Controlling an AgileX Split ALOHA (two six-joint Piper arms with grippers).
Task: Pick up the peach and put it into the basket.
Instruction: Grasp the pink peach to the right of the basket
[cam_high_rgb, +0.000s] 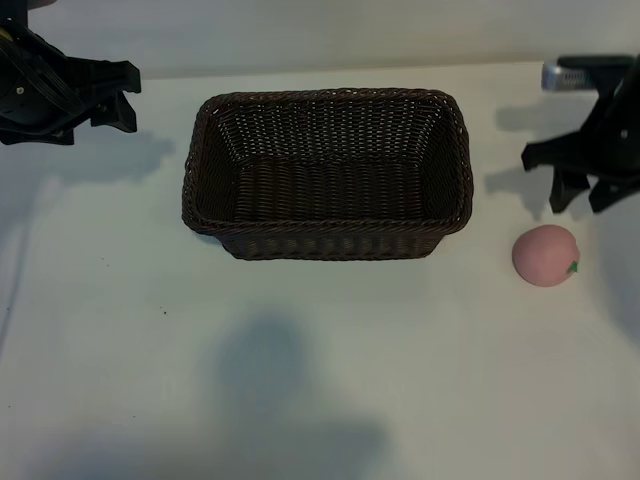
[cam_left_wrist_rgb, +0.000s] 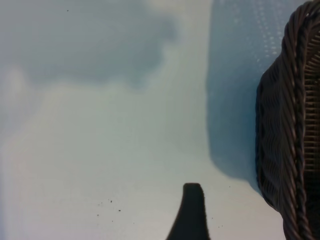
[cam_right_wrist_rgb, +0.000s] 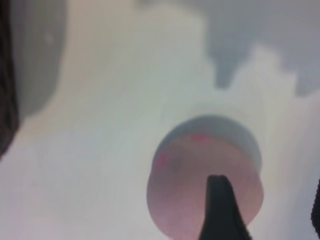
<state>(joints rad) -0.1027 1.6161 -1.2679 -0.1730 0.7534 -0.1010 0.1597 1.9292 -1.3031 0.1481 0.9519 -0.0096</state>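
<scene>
The pale-pink peach (cam_high_rgb: 545, 256) lies on the white table, to the right of the dark-brown wicker basket (cam_high_rgb: 330, 245). My right gripper (cam_high_rgb: 583, 195) hangs just behind the peach, apart from it, with its jaws open and nothing held. In the right wrist view the peach (cam_right_wrist_rgb: 190, 185) sits close below, partly covered by one dark fingertip (cam_right_wrist_rgb: 219, 205). My left gripper (cam_high_rgb: 128, 97) is parked open at the back left, beside the basket's left end. The left wrist view shows one of its fingers (cam_left_wrist_rgb: 192, 212) over bare table, with the basket's wall (cam_left_wrist_rgb: 295, 125) at the side.
The basket holds nothing. Bare white tabletop (cam_high_rgb: 300, 380) runs in front of the basket and the peach, crossed by a broad soft shadow. The basket's dark side (cam_right_wrist_rgb: 6, 100) shows at one edge of the right wrist view.
</scene>
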